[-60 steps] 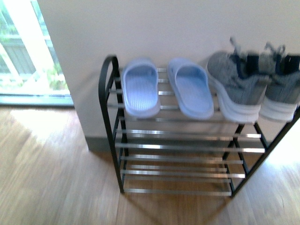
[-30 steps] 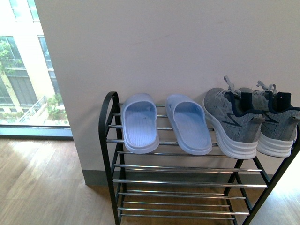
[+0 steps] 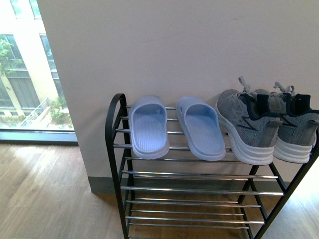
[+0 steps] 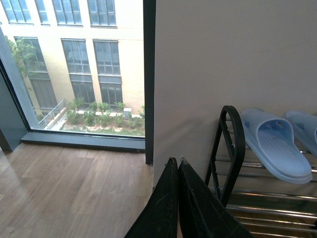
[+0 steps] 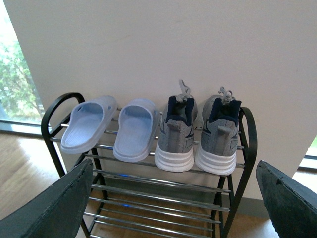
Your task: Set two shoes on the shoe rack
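Both shoes sitting on the top tier of the shoe rack (image 3: pixel 115 149), at its right end, heels facing out toward the robot, toes toward the wall; left sneaker (image 3: pixel 245 130) and right sneaker (image 3: pixel 294 132) standing side by side, just about touching; grey knit uppers, thick white ridged soles, dark navy collar and heel tabs, pale laces sticking up at the far end; both upright, soles resting across the bars.

Two pale blue slide slippers lying to the left of them on the same tier: left slipper (image 3: pixel 148 126) and right slipper (image 3: pixel 202 127), open-backed, smooth moulded look with a ribbed footbed, a small gap between the pair; right slipper sitting just beside the left sneaker.

Left gripper (image 4: pixel 177 166) showing only in its wrist view; black tapered fingers pressed together, nothing between them; hanging off the left end of the rack, near its rounded black end loop, apart from it. Right gripper (image 5: pixel 173 198) spread wide, one dark textured finger (image 5: pixel 54 203) at each lower corner of its wrist view, empty; facing the rack front-on, well back from the shoes. Neither arm showing in the front view.

Rack: black metal frame, rounded end loops, thin shiny silver bars in several tiers, lower tiers bare; standing on light wood plank floor (image 3: pixel 45 199) against a plain white wall (image 3: pixel 174 45); large window (image 3: pixel 25 74) to the left.
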